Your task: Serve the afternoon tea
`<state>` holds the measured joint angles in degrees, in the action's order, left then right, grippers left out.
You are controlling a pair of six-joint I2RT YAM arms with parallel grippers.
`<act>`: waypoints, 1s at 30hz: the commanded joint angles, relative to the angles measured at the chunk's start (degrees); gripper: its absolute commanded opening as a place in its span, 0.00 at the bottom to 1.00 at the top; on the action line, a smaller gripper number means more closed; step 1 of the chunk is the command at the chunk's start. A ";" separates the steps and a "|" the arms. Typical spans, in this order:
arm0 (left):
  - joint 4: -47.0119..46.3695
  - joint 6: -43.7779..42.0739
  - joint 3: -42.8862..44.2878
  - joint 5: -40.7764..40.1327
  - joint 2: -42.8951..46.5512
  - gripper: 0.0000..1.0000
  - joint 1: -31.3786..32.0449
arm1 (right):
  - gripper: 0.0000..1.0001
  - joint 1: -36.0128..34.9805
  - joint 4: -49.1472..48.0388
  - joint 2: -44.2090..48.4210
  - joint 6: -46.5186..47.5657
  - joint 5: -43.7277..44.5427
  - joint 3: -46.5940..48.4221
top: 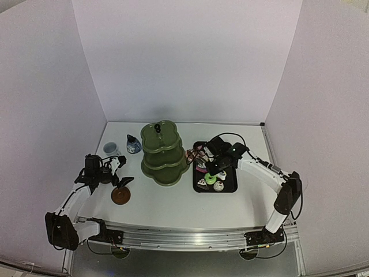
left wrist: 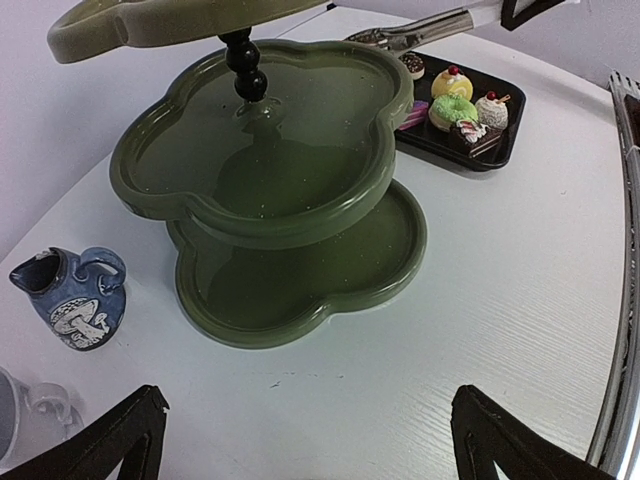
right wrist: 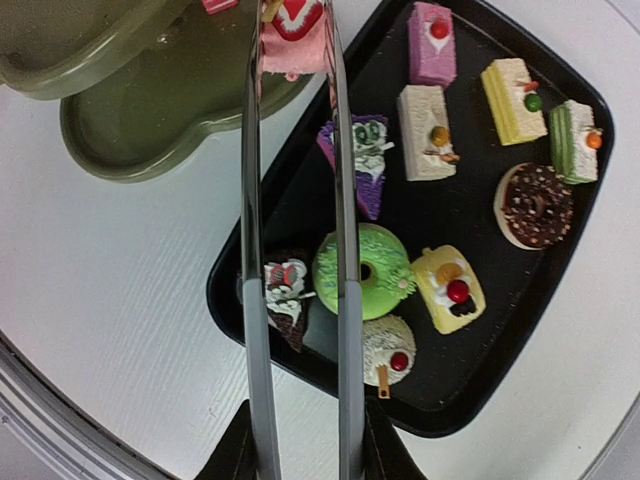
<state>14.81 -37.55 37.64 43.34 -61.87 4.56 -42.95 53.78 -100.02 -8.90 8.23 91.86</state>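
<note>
The left claw is hanging with its fingers spread wide apart, gripping nothing, low over the desk and facing the stand. A brown coaster is lying on the desk just beside it. The mug and the blue pot are standing side by side behind the claw, left of the stand. The stand is sitting mid-desk, and the tiers seen from the left wrist are bare. To its right, the tray is lying close against the stand's base and carrying ten cakes. The right claw is squeezing the tongs, its fingers pressing on both arms. The tongs are reaching over the tray and pinching a pink cake at their tips, over the rim of the stand's bottom tier.
</note>
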 commanded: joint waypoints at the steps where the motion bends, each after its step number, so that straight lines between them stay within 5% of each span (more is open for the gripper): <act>1: -2.23 0.02 -0.37 0.43 0.85 1.00 0.18 | 0.00 -0.29 -7.00 -1.98 -0.79 -7.32 0.56; 22: -1.98 -0.16 -0.21 -0.13 1.04 1.00 0.17 | 0.00 -2.72 -12.08 -12.70 -1.05 -2.25 4.53; 30: -2.16 -0.16 -0.46 -0.35 1.21 1.00 0.16 | 0.23 -3.73 -12.05 -13.51 -0.07 0.83 4.54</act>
<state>14.22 -37.52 37.32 43.29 -61.87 4.56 -46.17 43.72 -112.65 -9.35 6.94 94.03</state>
